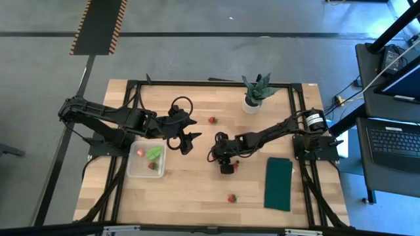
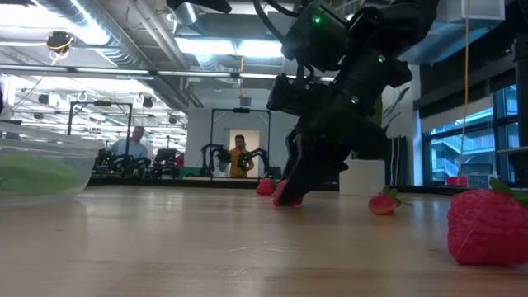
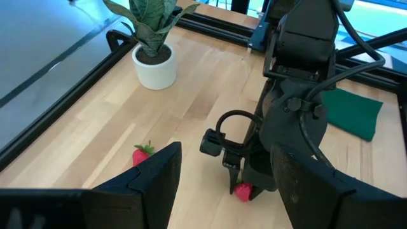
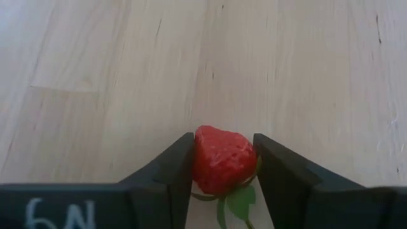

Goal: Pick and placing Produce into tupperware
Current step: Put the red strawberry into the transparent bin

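Observation:
My right gripper point(image 1: 226, 166) points down at the table's middle, shut on a small red strawberry point(image 4: 222, 159). My left gripper point(image 1: 190, 130) hovers open just right of the clear square tupperware point(image 1: 134, 172), touching nothing. The tupperware holds two strawberries point(image 1: 140, 153) and a light green leafy piece point(image 1: 155, 153). Loose strawberries lie on the wood: one toward the far edge point(image 1: 212, 120), one near the near edge point(image 1: 231, 198). The olive-brown piece is out of view. My right gripper pinches the strawberry's red body point(image 4: 219, 149) between its two fingers, one on each side. The fingers point(image 2: 290, 183) come from above, pointing down. The green top point(image 4: 238, 200) points back toward the wrist. The berry sits at table level; whether it is lifted clear I cannot tell.
A spiky potted plant in a white pot point(image 1: 252, 98) stands near the far edge. A dark green cloth point(image 1: 278, 183) lies at the right. A black frame point(image 1: 216, 83) rims the table. People show in the room beyond point(image 2: 239, 157).

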`<state>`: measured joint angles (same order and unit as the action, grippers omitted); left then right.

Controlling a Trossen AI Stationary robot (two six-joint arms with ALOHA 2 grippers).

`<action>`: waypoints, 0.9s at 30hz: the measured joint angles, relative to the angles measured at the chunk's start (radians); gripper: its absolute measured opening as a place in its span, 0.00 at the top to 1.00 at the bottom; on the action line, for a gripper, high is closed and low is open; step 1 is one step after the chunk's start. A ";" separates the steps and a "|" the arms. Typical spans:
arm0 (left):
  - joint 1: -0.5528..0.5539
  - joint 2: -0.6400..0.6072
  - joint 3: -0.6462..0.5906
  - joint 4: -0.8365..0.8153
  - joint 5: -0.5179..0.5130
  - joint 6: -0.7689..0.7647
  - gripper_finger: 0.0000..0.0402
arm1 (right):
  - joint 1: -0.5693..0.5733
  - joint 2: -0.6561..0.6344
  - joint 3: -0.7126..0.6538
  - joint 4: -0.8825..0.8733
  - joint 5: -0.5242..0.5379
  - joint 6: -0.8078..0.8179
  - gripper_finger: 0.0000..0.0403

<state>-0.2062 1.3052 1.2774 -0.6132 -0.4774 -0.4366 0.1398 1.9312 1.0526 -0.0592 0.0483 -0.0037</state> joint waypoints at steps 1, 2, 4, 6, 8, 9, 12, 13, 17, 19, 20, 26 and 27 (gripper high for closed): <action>0.000 0.000 0.000 0.000 0.000 0.001 0.42 | 0.000 0.000 0.010 -0.003 0.000 -0.001 0.62; 0.000 0.000 0.000 0.000 0.000 0.002 0.42 | 0.000 0.000 0.026 -0.003 0.000 -0.001 0.63; 0.000 0.000 0.000 0.000 0.000 0.003 0.42 | 0.000 0.000 0.066 -0.016 0.000 -0.008 0.64; 0.000 0.000 0.000 0.000 0.000 0.003 0.42 | 0.000 0.000 0.115 -0.052 0.000 -0.034 0.64; 0.000 0.000 0.000 0.000 0.001 0.003 0.42 | 0.000 0.000 0.165 -0.074 0.001 -0.058 0.62; 0.000 0.000 0.000 0.000 0.005 0.003 0.42 | -0.001 0.000 0.190 -0.079 0.002 -0.067 0.62; 0.000 -0.015 -0.002 -0.031 0.055 0.003 0.42 | -0.010 0.000 0.264 -0.090 0.001 -0.088 0.61; 0.000 -0.024 -0.002 -0.046 0.067 0.002 0.42 | -0.017 0.000 0.287 -0.090 0.001 -0.089 0.61; -0.010 -0.074 -0.002 -0.102 0.088 -0.021 0.42 | -0.054 0.000 0.359 -0.086 0.000 -0.092 0.63; -0.017 -0.110 -0.002 -0.098 0.088 -0.021 0.42 | -0.075 0.000 0.379 -0.073 0.000 -0.102 0.63; -0.023 -0.128 -0.002 -0.094 0.087 -0.019 0.42 | -0.085 0.001 0.386 -0.061 0.000 -0.109 0.63; -0.056 -0.232 -0.001 -0.068 0.004 0.003 0.42 | -0.140 0.034 0.412 0.020 -0.072 -0.082 0.61; -0.059 -0.242 -0.001 -0.068 -0.009 0.006 0.42 | -0.144 0.044 0.411 0.019 -0.080 -0.079 0.62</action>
<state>-0.2647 1.0633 1.2761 -0.6807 -0.4869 -0.4306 -0.0044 1.9752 1.4635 -0.0405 -0.0319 -0.0830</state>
